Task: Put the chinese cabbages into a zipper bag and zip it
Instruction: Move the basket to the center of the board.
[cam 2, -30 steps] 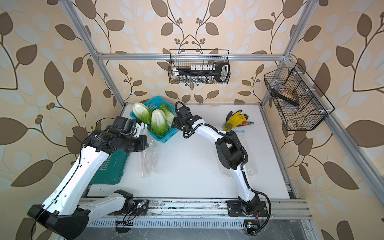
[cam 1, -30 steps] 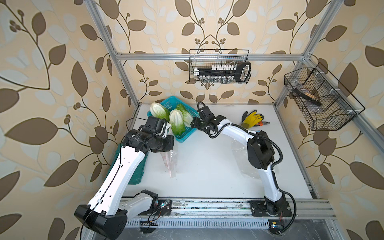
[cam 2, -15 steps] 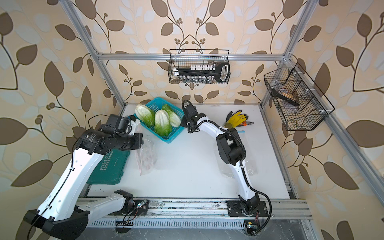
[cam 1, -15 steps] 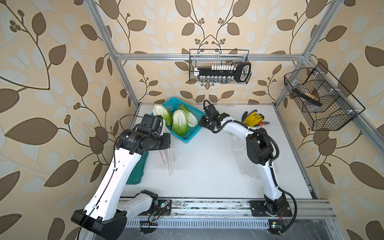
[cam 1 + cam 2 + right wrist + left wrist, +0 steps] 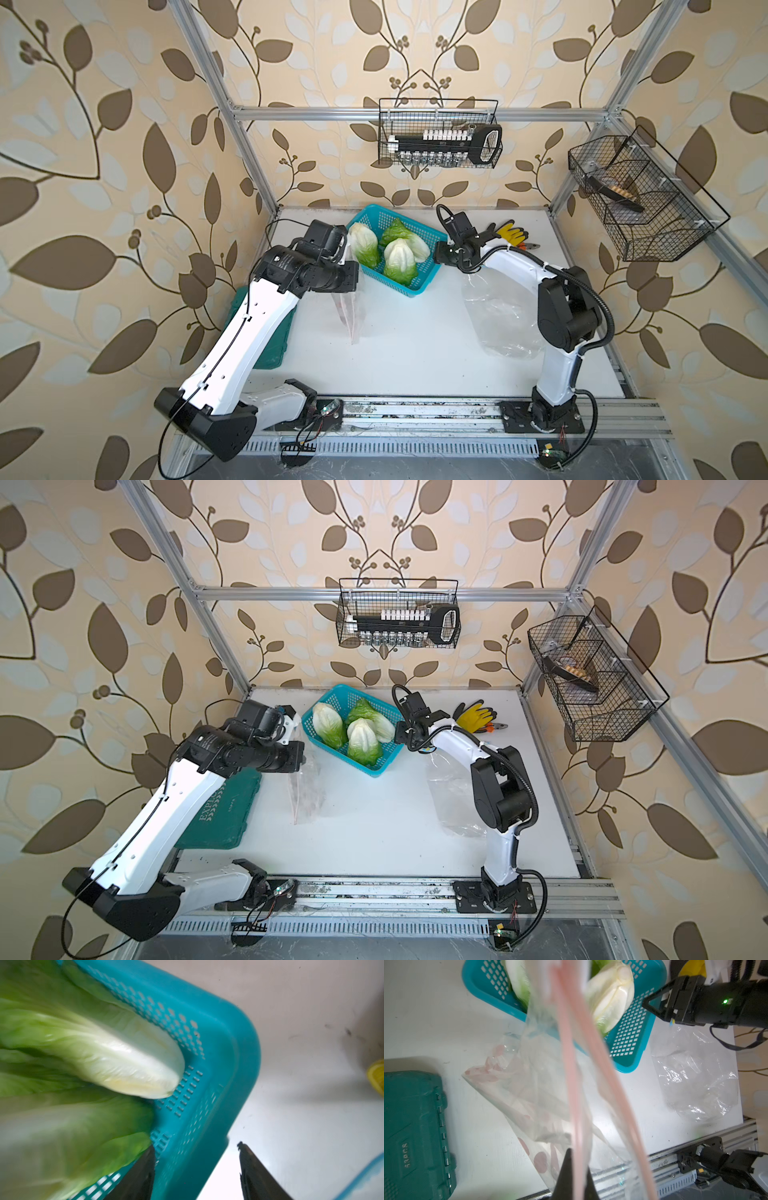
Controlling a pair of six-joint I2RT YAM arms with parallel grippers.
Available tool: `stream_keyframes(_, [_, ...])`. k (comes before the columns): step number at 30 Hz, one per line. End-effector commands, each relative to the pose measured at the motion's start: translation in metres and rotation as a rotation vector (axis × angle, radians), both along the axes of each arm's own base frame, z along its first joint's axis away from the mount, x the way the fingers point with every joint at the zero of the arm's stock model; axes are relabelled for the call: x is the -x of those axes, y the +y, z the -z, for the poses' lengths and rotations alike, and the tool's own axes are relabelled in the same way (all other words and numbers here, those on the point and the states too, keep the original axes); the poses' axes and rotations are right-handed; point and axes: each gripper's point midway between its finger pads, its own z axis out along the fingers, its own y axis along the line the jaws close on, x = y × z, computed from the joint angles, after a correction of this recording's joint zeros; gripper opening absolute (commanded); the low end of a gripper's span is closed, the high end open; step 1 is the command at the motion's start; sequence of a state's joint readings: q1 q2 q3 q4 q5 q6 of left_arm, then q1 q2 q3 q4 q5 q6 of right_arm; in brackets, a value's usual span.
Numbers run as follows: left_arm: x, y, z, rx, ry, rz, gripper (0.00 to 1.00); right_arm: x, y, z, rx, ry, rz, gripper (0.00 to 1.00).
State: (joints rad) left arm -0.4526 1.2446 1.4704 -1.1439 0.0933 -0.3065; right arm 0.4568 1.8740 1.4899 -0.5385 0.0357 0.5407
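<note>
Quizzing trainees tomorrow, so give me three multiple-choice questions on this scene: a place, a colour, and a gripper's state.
1. Where do the cabbages lie? A in the teal basket B in a drawer C in a bucket
2. The tool case is: A red B dark green C yellow
3. The left gripper is: A open, empty B shut on a cabbage C shut on the zipper bag
Key: A, heads sit inside the basket; B, its lid is green; C, the bag hangs from shut jaws.
</note>
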Motion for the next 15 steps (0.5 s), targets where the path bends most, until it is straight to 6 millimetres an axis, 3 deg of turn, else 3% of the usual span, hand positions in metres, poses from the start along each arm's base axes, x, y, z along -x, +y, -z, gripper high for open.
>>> stream_keyframes(1, [-0.017,-0.024,-0.009,0.016,-0.063,0.023,0.0,0.032,0.009,-0.032,0.009,-0.022,-0.095,0.71])
stream_keyframes(6, [-0.024,-0.058,0.003,0.0,-0.07,0.076,0.0,0.067,0.013,-0.059,0.017,-0.04,-0.136,0.76])
stream_keyframes(11, [-0.034,-0.079,0.017,-0.016,-0.062,0.109,0.0,0.117,0.059,-0.108,-0.09,-0.1,-0.271,0.81])
stream_keyframes(15, [-0.04,-0.096,0.037,-0.036,-0.028,0.127,0.0,0.148,0.089,-0.135,-0.202,-0.127,-0.332,0.82])
